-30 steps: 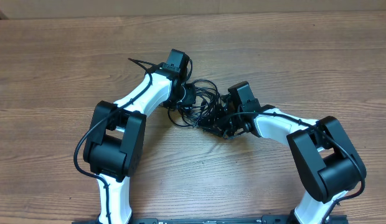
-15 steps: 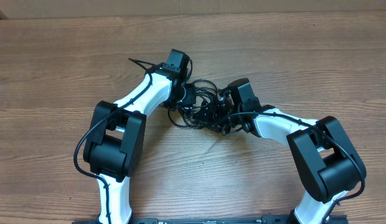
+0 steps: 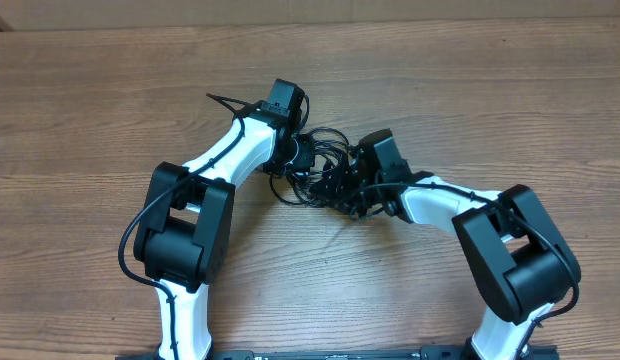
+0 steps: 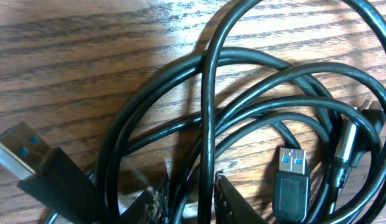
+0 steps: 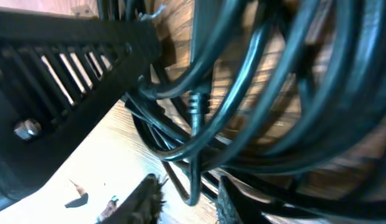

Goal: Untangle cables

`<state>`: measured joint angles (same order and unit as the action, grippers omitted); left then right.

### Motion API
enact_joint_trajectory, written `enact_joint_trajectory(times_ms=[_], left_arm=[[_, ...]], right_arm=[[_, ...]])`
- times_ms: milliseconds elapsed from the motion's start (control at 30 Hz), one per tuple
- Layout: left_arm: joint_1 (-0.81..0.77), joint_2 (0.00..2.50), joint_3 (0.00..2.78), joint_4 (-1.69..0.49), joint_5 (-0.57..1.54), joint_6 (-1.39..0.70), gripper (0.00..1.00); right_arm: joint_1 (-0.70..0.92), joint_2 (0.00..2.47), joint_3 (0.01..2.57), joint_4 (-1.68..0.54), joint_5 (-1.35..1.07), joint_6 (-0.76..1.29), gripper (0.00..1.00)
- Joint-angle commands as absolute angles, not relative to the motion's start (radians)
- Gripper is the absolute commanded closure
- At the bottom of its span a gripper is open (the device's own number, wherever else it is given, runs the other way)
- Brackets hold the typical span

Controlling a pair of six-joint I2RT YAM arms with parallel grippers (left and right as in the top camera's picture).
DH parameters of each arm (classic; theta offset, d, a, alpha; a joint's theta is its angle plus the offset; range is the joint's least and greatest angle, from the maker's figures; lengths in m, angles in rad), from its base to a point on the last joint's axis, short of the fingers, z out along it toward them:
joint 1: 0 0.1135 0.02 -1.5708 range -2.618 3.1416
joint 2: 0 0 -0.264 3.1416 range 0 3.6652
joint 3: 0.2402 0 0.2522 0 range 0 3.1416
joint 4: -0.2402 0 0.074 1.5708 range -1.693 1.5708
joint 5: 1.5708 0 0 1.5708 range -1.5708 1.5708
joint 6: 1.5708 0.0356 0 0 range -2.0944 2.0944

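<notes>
From above, both arms reach in over the wooden tabletop (image 3: 90, 100) and meet at its middle. The cables (image 3: 325, 150) lie there as one black knot of loops. The left hand (image 3: 298, 156) sits at the knot's left edge, and the right hand (image 3: 356, 182) presses in from the right, just beside it.

In the left wrist view the cords sweep in wide overlapping loops across the wood. A USB plug (image 4: 291, 171) with a blue tongue lies among them, and a larger plug (image 4: 37, 165) lies at the left. Several strands run down between this hand's fingers (image 4: 230, 202), which are partly open around the cables.

In the right wrist view the strands crowd close and blurred. One looped cord hangs between the fingertips (image 5: 143, 202). I cannot tell whether they pinch it or stand loose around it.
</notes>
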<state>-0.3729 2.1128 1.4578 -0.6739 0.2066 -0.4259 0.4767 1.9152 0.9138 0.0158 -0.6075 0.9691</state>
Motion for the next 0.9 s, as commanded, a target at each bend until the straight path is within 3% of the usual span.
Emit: enact_joint_trajectory(times_ms=[0, 167, 867], left_arm=[[-0.382, 2.179, 1.426, -0.683, 0.202, -0.419, 0.74], [-0.382, 2.179, 1.426, -0.683, 0.202, -0.419, 0.77], [-0.382, 2.181, 1.426, -0.672, 0.179, -0.419, 0.79]], right_arm=[[0.493, 1.927, 0.91, 0.023, -0.542, 0.985, 0.76], [0.494, 1.927, 0.91, 0.026, -0.54, 0.988, 0.96], [0.511, 1.927, 0.91, -0.025, -0.871, 0.999, 0.96]])
